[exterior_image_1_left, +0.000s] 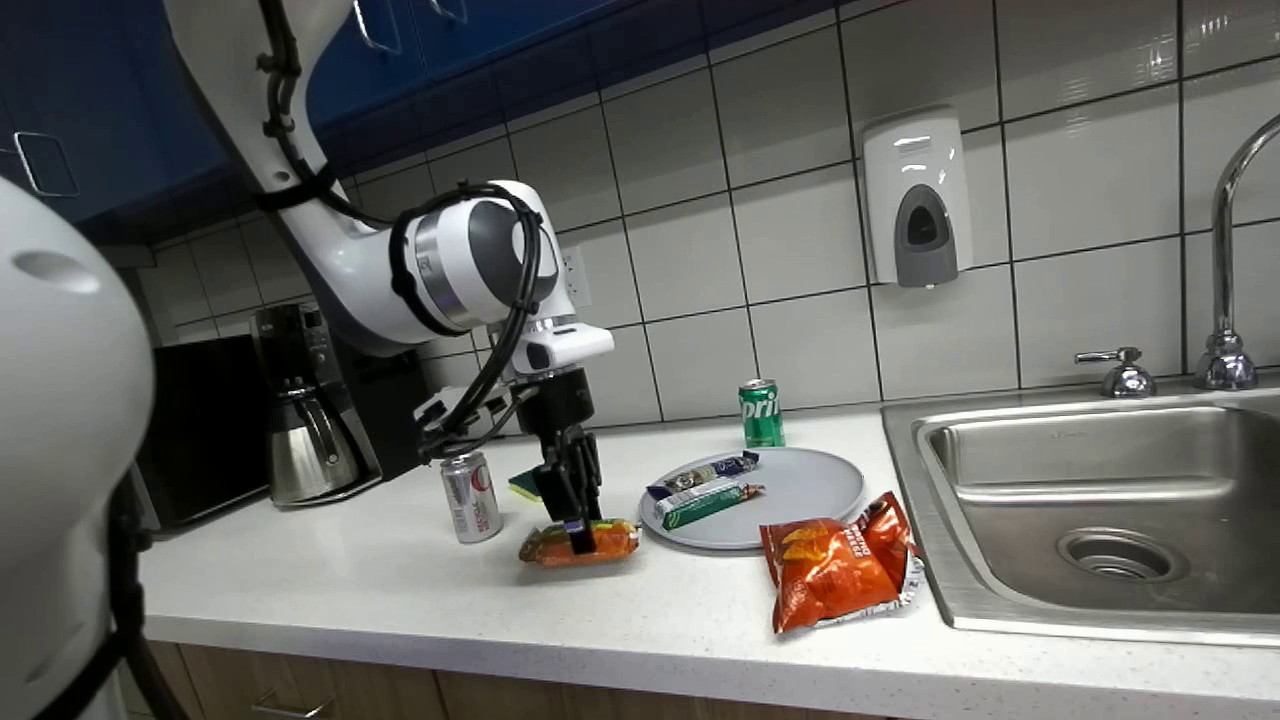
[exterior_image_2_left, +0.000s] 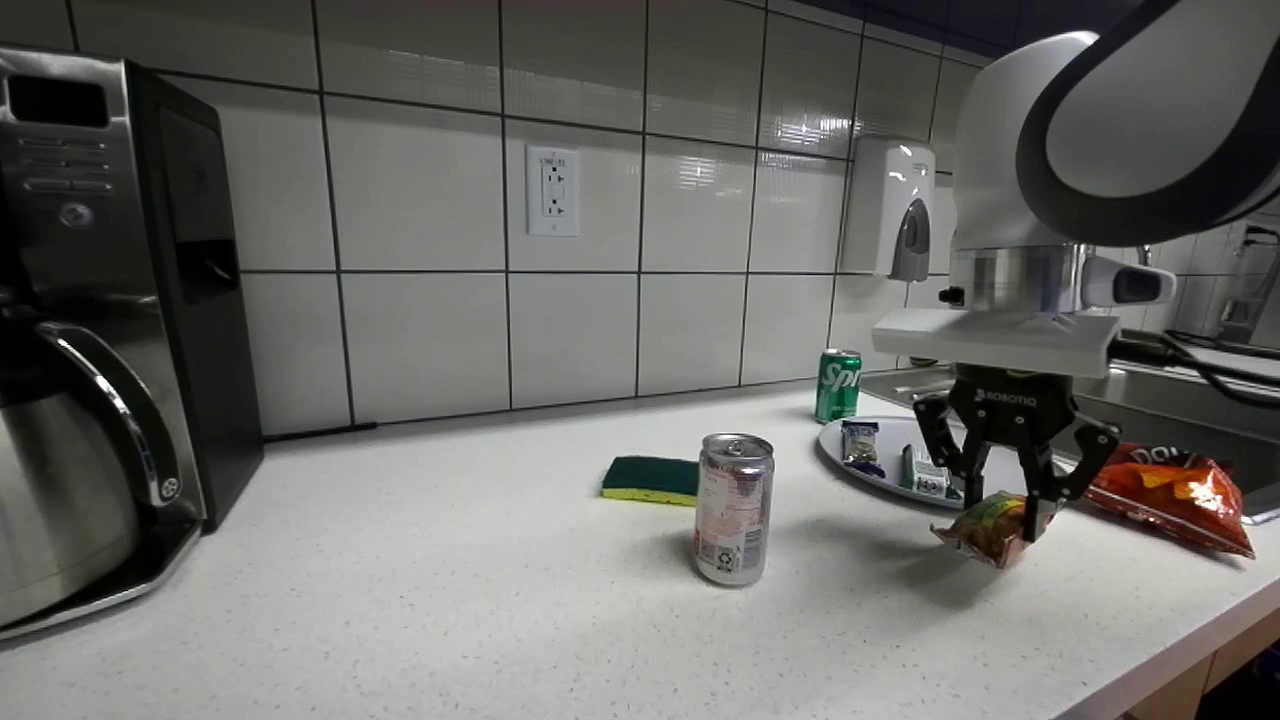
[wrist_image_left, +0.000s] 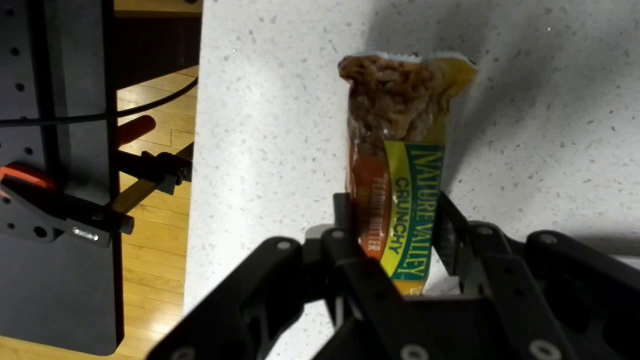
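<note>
Okay, left to right in an exterior view: coffee maker (exterior_image_1_left: 335, 400), well apart from the claw (exterior_image_2_left: 1003, 516). Silver can (exterior_image_1_left: 471, 497), upright on the surface (exterior_image_1_left: 350, 590); a low swing that way could tip it. Sponge (exterior_image_1_left: 524, 484) lies farther back, minor. Middle: claw is closed on the granola bar (wrist_image_left: 397, 167), one finger along each long side, bar sitting between silver can and plate (exterior_image_1_left: 815, 490). Main risk, my read: slick wrapper plus a light pinch lets the bar pivot or slide out; squeeze too hard and it probably crumbles. Plate rim looks near the bar's right end, so low sideways travel could snag or shove it, along with the dark-wrapped bar (exterior_image_1_left: 705, 474) and green-wrapped bar (exterior_image_1_left: 705, 503) on top. Sprite can (exterior_image_1_left: 762, 415) stands behind the plate, less exposed. Chip bag (exterior_image_1_left: 835, 570) is at the plate's front right, maybe touching; a shoved plate could push it toward the sink (exterior_image_1_left: 920, 520). Not clear, same order: sponge partly covered in both exterior views; can't tell if the granola bar's underside touches the surface; its near end is under the claw in the wrist view; sink cut off at right.
</note>
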